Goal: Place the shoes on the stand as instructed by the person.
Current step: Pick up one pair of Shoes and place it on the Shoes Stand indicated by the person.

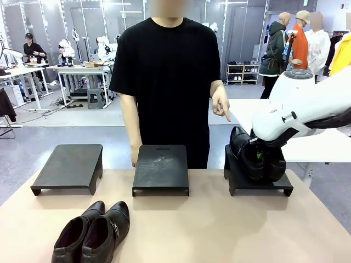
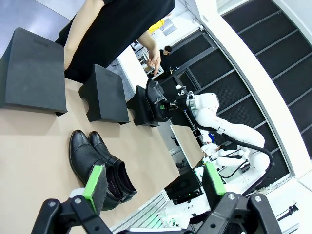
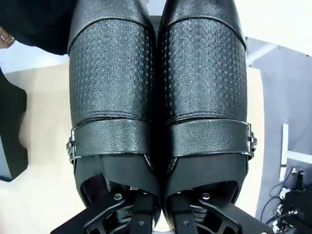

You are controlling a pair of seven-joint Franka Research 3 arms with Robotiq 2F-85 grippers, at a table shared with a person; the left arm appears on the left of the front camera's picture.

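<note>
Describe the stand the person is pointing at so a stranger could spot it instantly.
Three black stands line the table's far edge. Take the rightmost stand. It alone has buckled shoes over it; the left stand and middle stand are bare.

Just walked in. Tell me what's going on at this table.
The right gripper is shut on the buckled pair of black shoes, holding them tilted on or just above the right-hand stand. The person's hand points down at that stand. The other pair lies on the table near the robot's edge, untouched. The left gripper hangs open above the table by that pair.
</note>
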